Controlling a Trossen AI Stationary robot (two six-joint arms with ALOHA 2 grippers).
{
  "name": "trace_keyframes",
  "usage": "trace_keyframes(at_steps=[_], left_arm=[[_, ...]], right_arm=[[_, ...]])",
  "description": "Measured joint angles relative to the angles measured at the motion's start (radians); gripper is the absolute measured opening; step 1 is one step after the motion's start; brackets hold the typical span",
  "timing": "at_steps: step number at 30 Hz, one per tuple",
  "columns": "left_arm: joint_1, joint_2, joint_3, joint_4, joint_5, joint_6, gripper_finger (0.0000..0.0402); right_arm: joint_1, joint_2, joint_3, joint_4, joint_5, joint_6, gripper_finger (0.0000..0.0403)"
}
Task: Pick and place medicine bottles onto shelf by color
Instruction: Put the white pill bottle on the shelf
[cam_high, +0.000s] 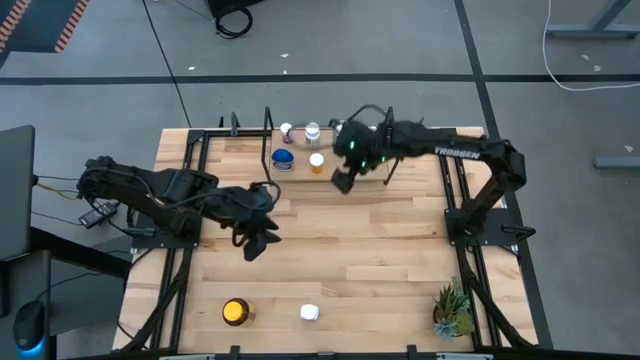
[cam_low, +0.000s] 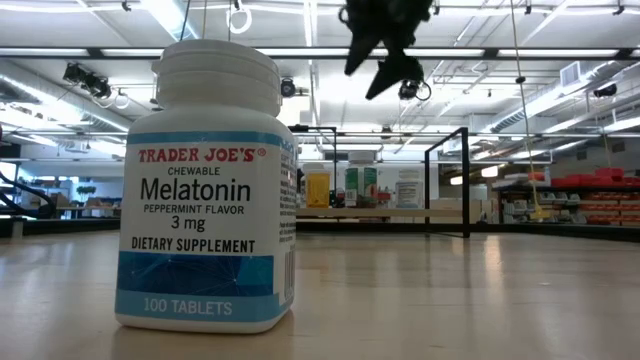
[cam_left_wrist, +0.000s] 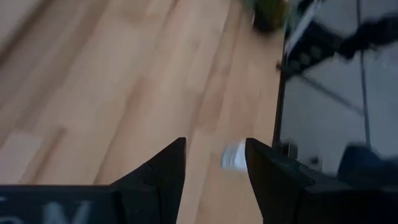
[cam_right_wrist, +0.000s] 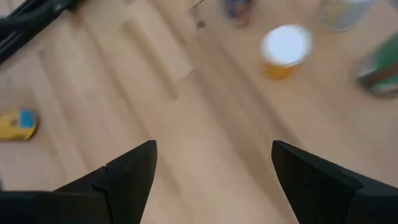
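Note:
Several small bottles stand at the table's far edge by the shelf's black uprights (cam_high: 268, 122): some white-capped ones (cam_high: 313, 132), a blue-lidded one (cam_high: 283, 160) and an orange one with a white cap (cam_high: 317, 162). The amber-yellow bottle (cam_high: 235, 312) and a white melatonin bottle (cam_high: 309, 313) stand near the front edge; the white one fills the low view (cam_low: 205, 190). My right gripper (cam_high: 343, 180) is open and empty, just near-right of the orange bottle (cam_right_wrist: 286, 50). My left gripper (cam_high: 258, 240) is open and empty over the table's middle left; the white bottle (cam_left_wrist: 233, 155) shows far beyond its fingers.
A small green potted plant (cam_high: 452, 310) stands at the near right corner. Black metal frames (cam_high: 460, 200) run along the table's left and right sides. In the low view the shelf board (cam_low: 380, 212) lies far back with bottles on it.

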Motion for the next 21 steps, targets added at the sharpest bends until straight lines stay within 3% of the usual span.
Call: trace_keyframes(at_steps=[6, 14, 21], left_arm=[[-0.025, -0.038, 0.000, -0.104, 0.099, 0.070, 0.0172], [-0.085, -0.049, 0.000, -0.116, 0.103, 0.143, 0.0172], [-0.117, -0.049, 0.000, -0.066, 0.059, 0.214, 0.0172]], right_arm=[[0.213, 0.000, 0.000, 0.051, 0.138, 0.110, 0.0324], [0.468, 0.007, 0.001, 0.123, 0.388, 0.323, 0.0324], [0.618, 0.035, 0.001, 0.147, 0.434, 0.440, 0.0324]])
